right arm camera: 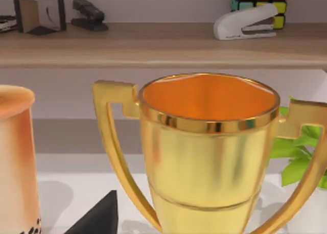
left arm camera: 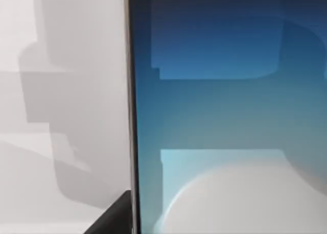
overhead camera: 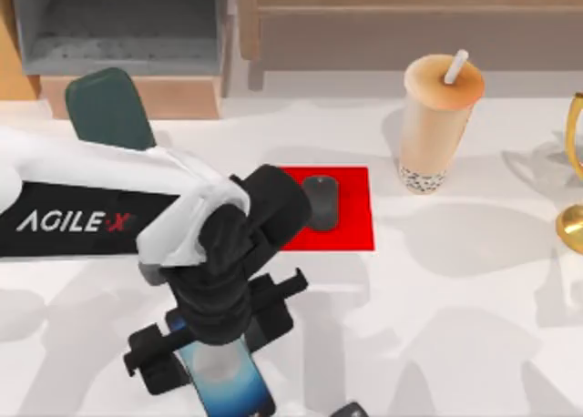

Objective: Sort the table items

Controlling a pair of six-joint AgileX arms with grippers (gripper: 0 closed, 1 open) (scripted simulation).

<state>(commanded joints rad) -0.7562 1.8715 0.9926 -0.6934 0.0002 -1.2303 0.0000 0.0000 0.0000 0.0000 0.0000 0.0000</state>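
The top view looks steeply down on the white table [overhead camera: 474,280] from above, with the shelf [overhead camera: 410,16] along its far edge. The left wrist view sits very close over the phone [left arm camera: 230,116], which the top view shares near its bottom edge [overhead camera: 228,381]. The right wrist view faces level toward the shelf [right arm camera: 153,45], close behind a gold trophy [right arm camera: 209,152] and the cup [right arm camera: 15,157], both also in the top view.

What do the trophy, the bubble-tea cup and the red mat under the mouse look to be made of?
Trophy: looks like polished gold metal, judging by its mirror-like highlights and bright rim.
Bubble-tea cup: probably clear plastic, since dark pearls show through near its base; the straw looks like matte white plastic.
Red mat: flat, matte, no sheen, so possibly rubber or fabric; uncertain.
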